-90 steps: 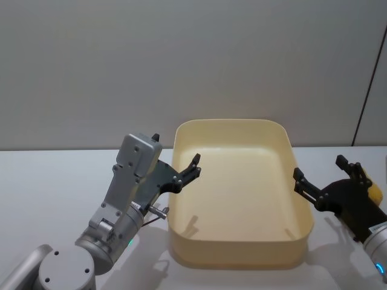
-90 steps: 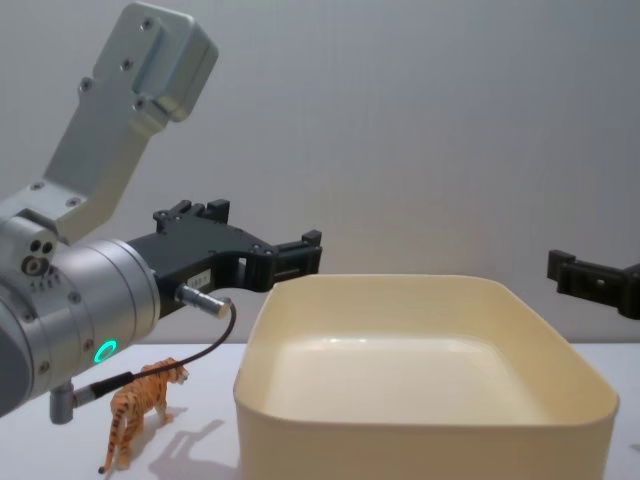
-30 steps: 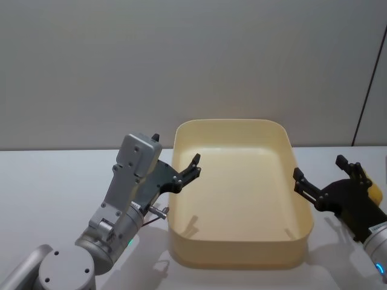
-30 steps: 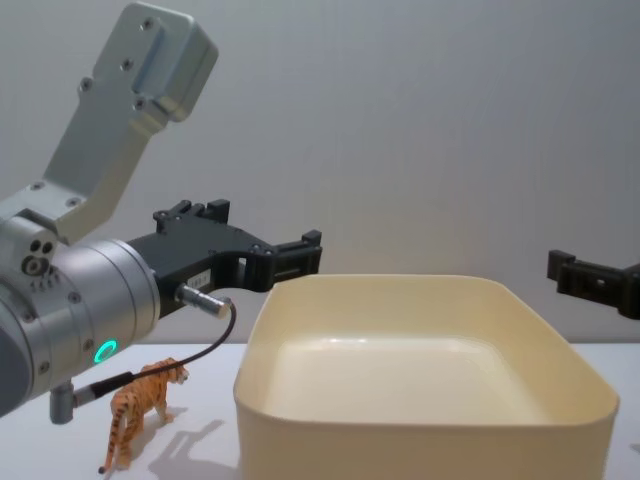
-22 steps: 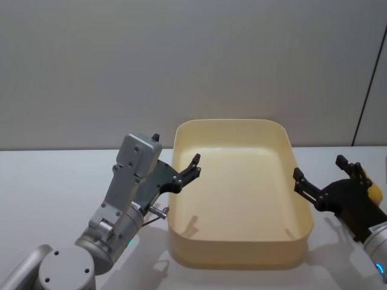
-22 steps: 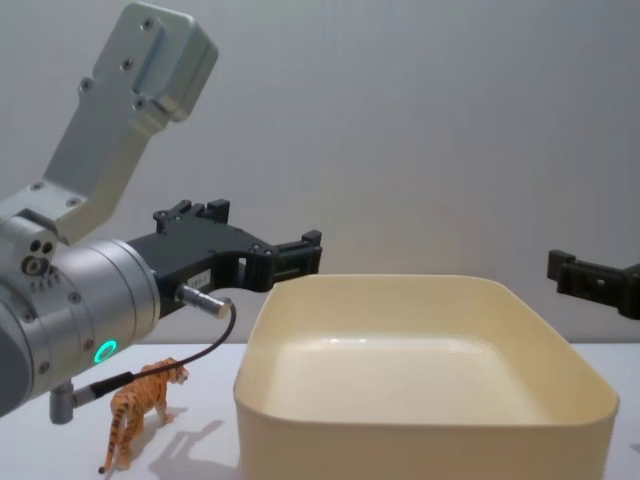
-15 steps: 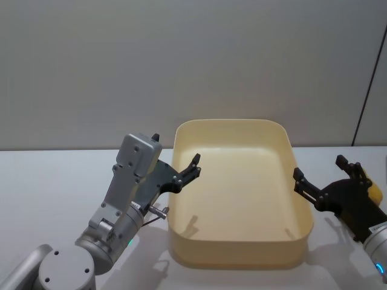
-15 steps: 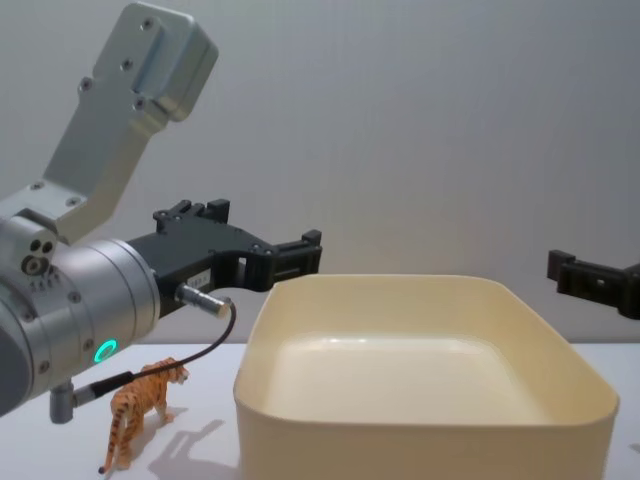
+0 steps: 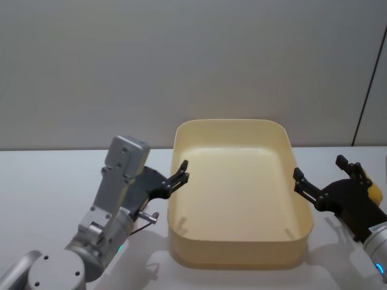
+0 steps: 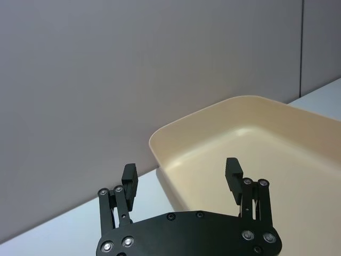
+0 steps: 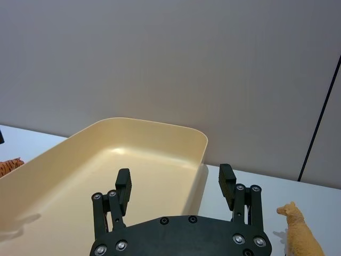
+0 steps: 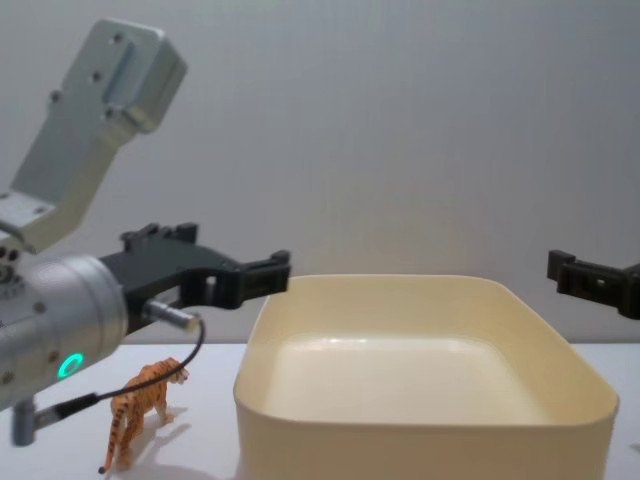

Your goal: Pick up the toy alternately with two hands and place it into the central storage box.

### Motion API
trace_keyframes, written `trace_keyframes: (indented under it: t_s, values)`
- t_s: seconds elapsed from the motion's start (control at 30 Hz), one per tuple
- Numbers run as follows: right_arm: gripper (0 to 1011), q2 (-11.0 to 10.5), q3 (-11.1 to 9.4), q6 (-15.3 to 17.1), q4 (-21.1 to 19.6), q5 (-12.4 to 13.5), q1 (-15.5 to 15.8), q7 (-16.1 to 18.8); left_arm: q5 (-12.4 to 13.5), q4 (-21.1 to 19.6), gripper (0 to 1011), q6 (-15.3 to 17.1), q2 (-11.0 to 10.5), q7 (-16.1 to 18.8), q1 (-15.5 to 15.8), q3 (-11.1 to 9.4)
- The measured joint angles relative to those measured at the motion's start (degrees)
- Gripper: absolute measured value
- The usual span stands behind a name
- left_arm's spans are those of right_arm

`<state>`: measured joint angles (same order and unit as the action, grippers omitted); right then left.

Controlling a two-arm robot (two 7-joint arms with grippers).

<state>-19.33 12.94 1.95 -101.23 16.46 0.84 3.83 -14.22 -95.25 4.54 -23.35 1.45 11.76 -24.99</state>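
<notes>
An orange striped tiger toy (image 12: 140, 408) stands on the table left of the central storage box (image 12: 420, 450), a cream-yellow tub (image 9: 236, 257) with nothing inside. My left gripper (image 9: 180, 171) hovers open and empty above the tub's left rim, higher than the tiger (image 11: 7, 166). In the left wrist view the left gripper (image 10: 181, 170) points at the tub's corner (image 10: 155, 143). My right gripper (image 9: 319, 167) hangs open and empty beside the tub's right wall. A tan toy animal (image 11: 299, 234) stands on the table past the right gripper (image 11: 175, 176).
A white table (image 9: 48, 181) carries everything, and a plain grey wall (image 9: 181, 60) closes the back. The tan animal (image 9: 376, 192) sits near the table's right edge, partly behind the right gripper. A black cable (image 12: 150, 380) loops under the left wrist.
My left arm has drawn back to the left, so its gripper now ends at the tub's left rim instead of over the tub. Right arm, tub and tiger have not moved.
</notes>
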Motion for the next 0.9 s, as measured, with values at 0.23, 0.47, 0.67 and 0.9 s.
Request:
trace_keyframes:
  t_s: [0.23, 0.47, 0.67, 0.9]
  values:
    - [1001, 0.00, 0.00, 0.00, 0.00, 0.00, 0.00, 0.00, -2.76, -2.39, 1002, 2.49, -1.67, 4.33, -2.70, 0.75]
    - [1001, 0.00, 0.00, 0.00, 0.00, 0.00, 0.00, 0.00, -5.85, -4.38, 1002, 5.16, -3.24, 8.68, -5.40, 1.55]
    - [1001, 0.00, 0.00, 0.00, 0.00, 0.00, 0.00, 0.00, -7.96, -5.36, 1002, 8.00, -4.21, 10.07, -6.77, 2.20]
    - [1001, 0.00, 0.00, 0.00, 0.00, 0.00, 0.00, 0.00, -9.91, -5.65, 1001, 11.31, -4.96, 10.18, -7.62, 2.84]
